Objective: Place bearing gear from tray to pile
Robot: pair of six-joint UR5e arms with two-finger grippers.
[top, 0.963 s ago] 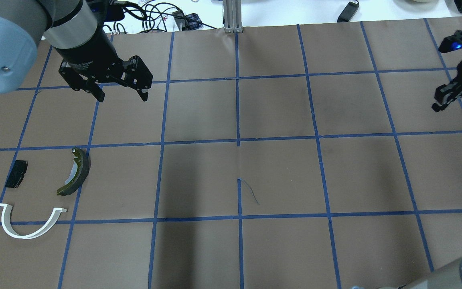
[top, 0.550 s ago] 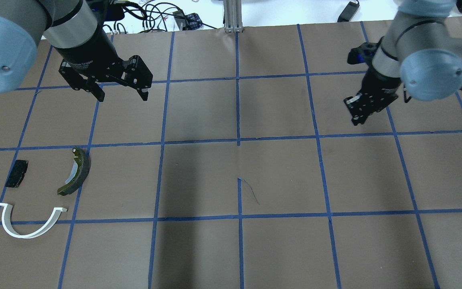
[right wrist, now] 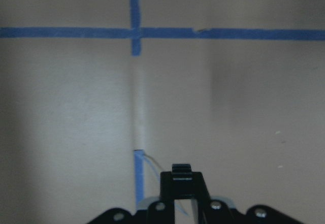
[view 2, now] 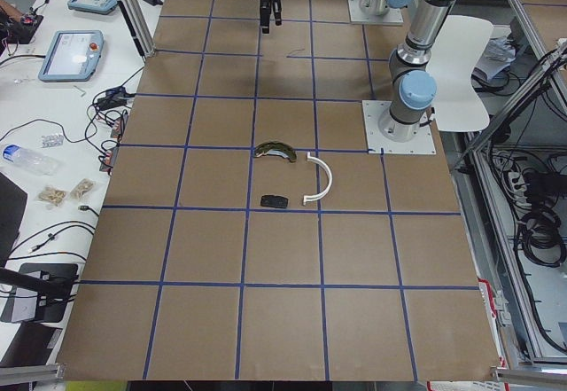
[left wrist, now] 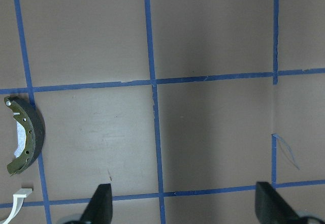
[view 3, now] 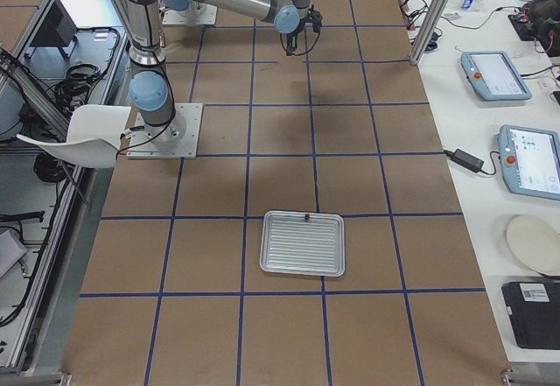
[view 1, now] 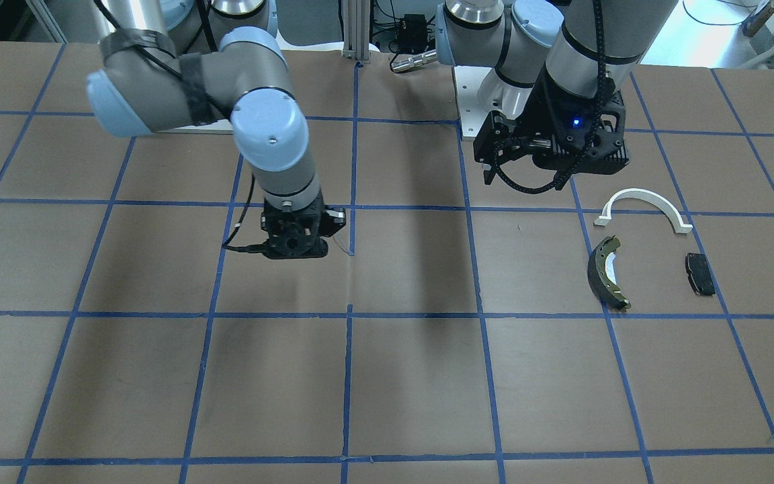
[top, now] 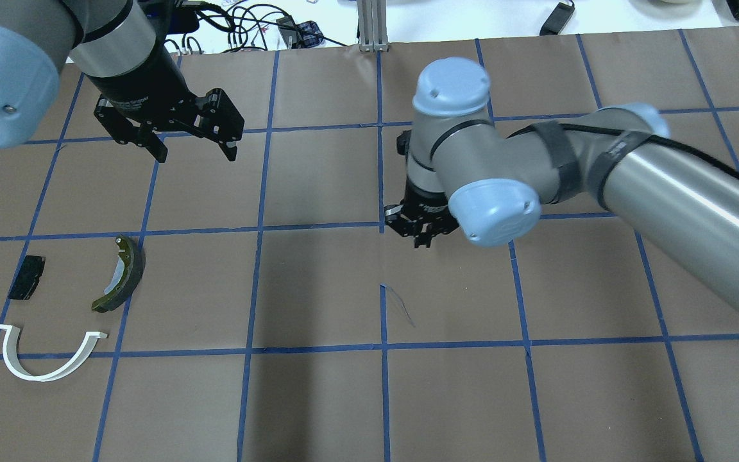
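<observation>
— At the very tips of the right tool (top: 421, 241), in its own wrist view, a small dark nub is sitting, and I am taking it for the bearing gear (right wrist: 181, 169). The fingers are pressing together on it, though the teeth are too small to make out. You are carrying it above the tabletop (top: 318, 289), near the middle tape crossing, well apart from the pile (view 1: 602, 272).

— You are risking a slip here. The pinch is holding only the edge of a tiny wheel, so a quick swing could be shaking it loose. A dark gear rolling over brown paper is going to be hard for you to find. Letting go from high up could be sending it bouncing away from the brake shoe (top: 127, 277), the white arc (view 1: 641, 194) and the black pad (top: 26, 278).

— You are also heading toward the left tool (top: 196, 156), which is hanging with its fingers wide apart, high over the stretch between you and the pile. The two arms could be crowding each other there. And a dark speck (view 3: 306, 219) is showing on the tray (view 3: 297, 246). I cannot tell what it is, so you may be carrying less than you think.

— Against a second ago, the right tool has been travelling. It was hanging at the overhead view's right edge beside the tray, then partway in, and now it is sitting at the centre line. The left tool and the three pile parts are lying just where they were.
</observation>
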